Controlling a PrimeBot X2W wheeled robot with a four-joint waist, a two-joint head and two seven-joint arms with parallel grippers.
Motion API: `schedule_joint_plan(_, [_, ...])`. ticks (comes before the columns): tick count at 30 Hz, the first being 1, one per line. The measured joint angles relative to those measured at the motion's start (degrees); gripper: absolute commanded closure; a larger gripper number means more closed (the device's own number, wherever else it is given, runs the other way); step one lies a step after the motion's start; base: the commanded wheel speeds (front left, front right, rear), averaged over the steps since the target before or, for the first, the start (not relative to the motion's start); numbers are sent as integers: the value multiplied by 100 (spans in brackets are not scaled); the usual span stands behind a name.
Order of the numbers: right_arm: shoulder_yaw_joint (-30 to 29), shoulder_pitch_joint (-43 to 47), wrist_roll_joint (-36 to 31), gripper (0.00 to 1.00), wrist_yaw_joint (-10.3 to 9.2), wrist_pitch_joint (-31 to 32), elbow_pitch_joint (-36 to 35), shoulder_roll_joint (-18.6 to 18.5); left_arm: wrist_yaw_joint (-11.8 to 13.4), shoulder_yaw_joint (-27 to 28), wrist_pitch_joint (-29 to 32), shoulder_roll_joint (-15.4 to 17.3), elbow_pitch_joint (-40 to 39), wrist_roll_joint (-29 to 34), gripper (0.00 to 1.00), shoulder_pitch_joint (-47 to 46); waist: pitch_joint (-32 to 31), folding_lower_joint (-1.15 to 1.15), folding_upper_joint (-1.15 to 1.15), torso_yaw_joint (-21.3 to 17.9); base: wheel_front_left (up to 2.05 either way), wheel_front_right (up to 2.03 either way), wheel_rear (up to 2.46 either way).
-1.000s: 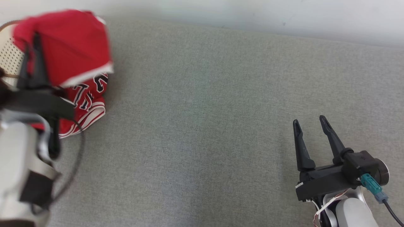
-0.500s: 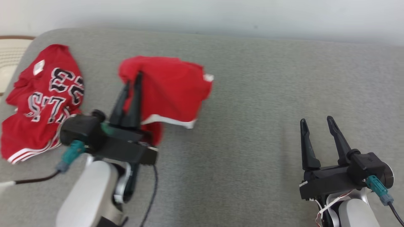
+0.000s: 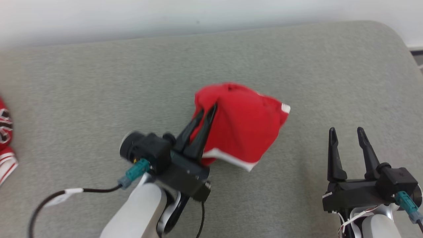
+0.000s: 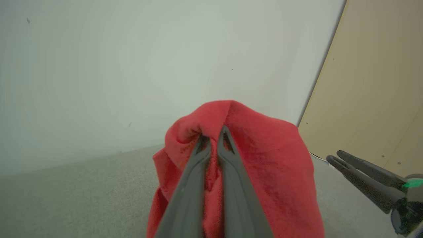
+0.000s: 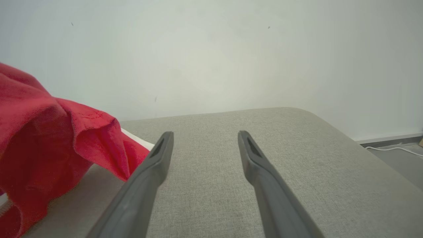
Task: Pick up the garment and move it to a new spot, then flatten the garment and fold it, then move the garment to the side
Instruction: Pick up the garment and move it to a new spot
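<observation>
Jersey (image 3: 5, 142) lies far left on the grey cushion (image 3: 297, 66). Left gripper (image 3: 208, 109) clamps the red garment (image 3: 244, 129), draped over its tips; right gripper (image 3: 345, 130) stands open

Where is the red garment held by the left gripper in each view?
Head view: centre, red garment in the left gripper.
Left wrist view: lower centre, draped around that gripper's fingers.
Right wrist view: left edge.
Shared landmark: the grey padded surface beneath, pale wall behind.
</observation>
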Motion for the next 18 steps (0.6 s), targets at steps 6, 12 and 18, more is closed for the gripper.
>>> schedule_joint_plan(6, [27,97,27,0,0,-46,62,56,-141,-232,48,123,528,-100,100,502,183,1,0,-320,0,0,0])
schedule_joint_plan(12, [120,94,60,0,0,-57,152,75,-432,-600,215,147,782,-319,100,978,281,1,0,-307,0,0,0])
schedule_joint_plan(18, [230,36,55,0,1,-56,230,87,-632,-949,358,67,1084,-435,100,1212,203,1,0,-115,0,0,0])
